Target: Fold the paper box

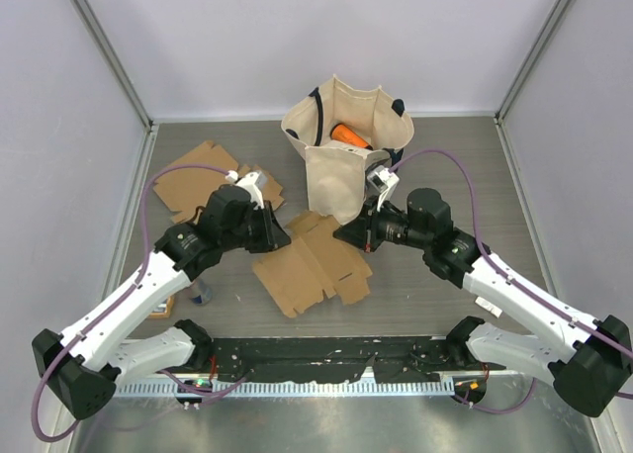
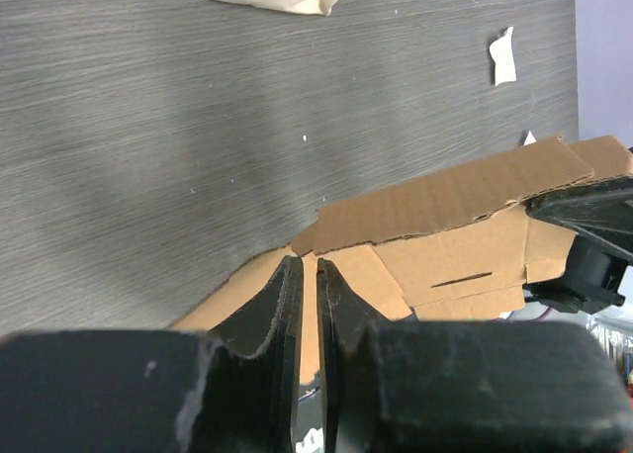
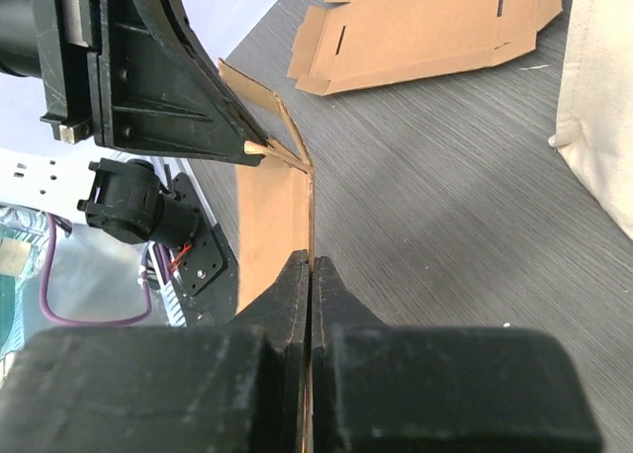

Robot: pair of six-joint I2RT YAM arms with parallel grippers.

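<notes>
**Both tools pinching the box from opposite sides**

The paper box (image 1: 312,265) is held up, partly bent, above mid-tabletop (image 1: 445,166), right between the arms, long axis running roughly left to right. The left tool (image 1: 275,233) is nipped narrow on its left edge flap, and the right tool (image 1: 348,233) is clamped on the right edge, so neither arm is nearer. The tote bag (image 1: 341,166) sits just behind and looks likely to crowd any further lift. A spare cardboard blank (image 1: 198,186) lies far-left, out of the way.
</notes>
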